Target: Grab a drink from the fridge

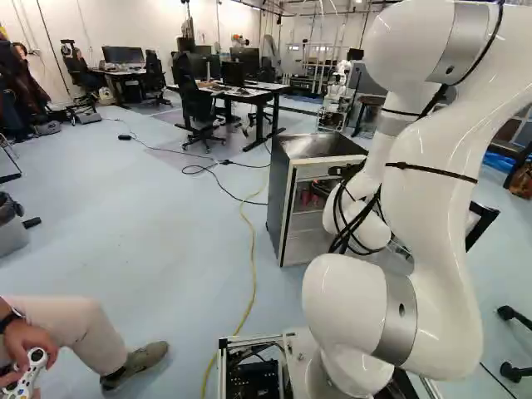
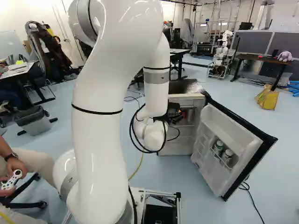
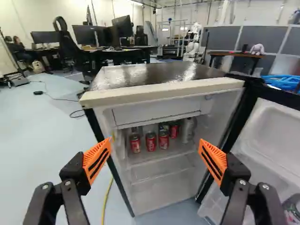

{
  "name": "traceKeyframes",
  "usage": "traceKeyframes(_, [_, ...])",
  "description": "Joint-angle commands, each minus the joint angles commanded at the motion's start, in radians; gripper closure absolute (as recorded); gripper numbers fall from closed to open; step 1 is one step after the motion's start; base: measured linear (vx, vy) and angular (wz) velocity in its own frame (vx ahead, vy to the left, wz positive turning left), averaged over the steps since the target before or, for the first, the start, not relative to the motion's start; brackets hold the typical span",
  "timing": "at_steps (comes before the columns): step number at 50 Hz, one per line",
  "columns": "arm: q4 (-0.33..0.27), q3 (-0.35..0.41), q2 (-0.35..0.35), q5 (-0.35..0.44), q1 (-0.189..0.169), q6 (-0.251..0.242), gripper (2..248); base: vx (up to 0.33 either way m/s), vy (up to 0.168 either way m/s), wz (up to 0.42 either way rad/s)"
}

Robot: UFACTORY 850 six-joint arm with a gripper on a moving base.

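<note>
In the right base view my gripper (image 2: 174, 112) is partly hidden behind the wrist, in front of the fridge's upper part. The small fridge (image 2: 177, 148) stands ahead with its door (image 2: 233, 126) swung wide. In the wrist view the gripper (image 3: 154, 154) is spread wide with nothing between its orange pads. Beyond it, several red cans stand on the upper shelf: the front ones are a left can (image 3: 135, 143), a middle can (image 3: 151, 141) and a right can (image 3: 163, 139). Another red can (image 3: 174, 130) and a silver bottle (image 3: 188, 130) stand behind and beside them.
Small bottles (image 2: 218, 147) sit in the door rack. A yellow cable (image 1: 252, 249) runs along the floor left of the fridge. A seated person's leg (image 1: 66, 328) is left of the base. Desks and another robot (image 2: 224, 46) stand farther back.
</note>
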Motion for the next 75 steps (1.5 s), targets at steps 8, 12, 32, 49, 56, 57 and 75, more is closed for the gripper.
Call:
traceKeyframes(8, [-0.077, -0.008, -0.027, -0.013, 0.0, 0.0, 3, 0.0, 0.0, 0.0])
traceKeyframes(12, [-0.094, -0.013, -0.041, -0.017, 0.0, 0.0, 3, 0.0, 0.0, 0.0])
traceKeyframes(32, [-0.104, -0.041, -0.113, -0.019, -0.007, 0.0, 3, 0.0, 0.0, 0.0])
traceKeyframes(49, [-0.104, -0.062, -0.161, -0.019, -0.011, 0.0, 3, 0.0, 0.0, 0.0])
traceKeyframes(56, [-0.104, -0.063, -0.164, -0.019, -0.011, 0.0, 3, 0.0, 0.0, 0.0])
traceKeyframes(57, [-0.104, -0.063, -0.164, -0.019, -0.011, 0.0, 3, 0.0, 0.0, 0.0])
traceKeyframes(75, [-0.131, -0.072, -0.17, -0.019, -0.032, 0.0, 3, 0.0, 0.0, 0.0])
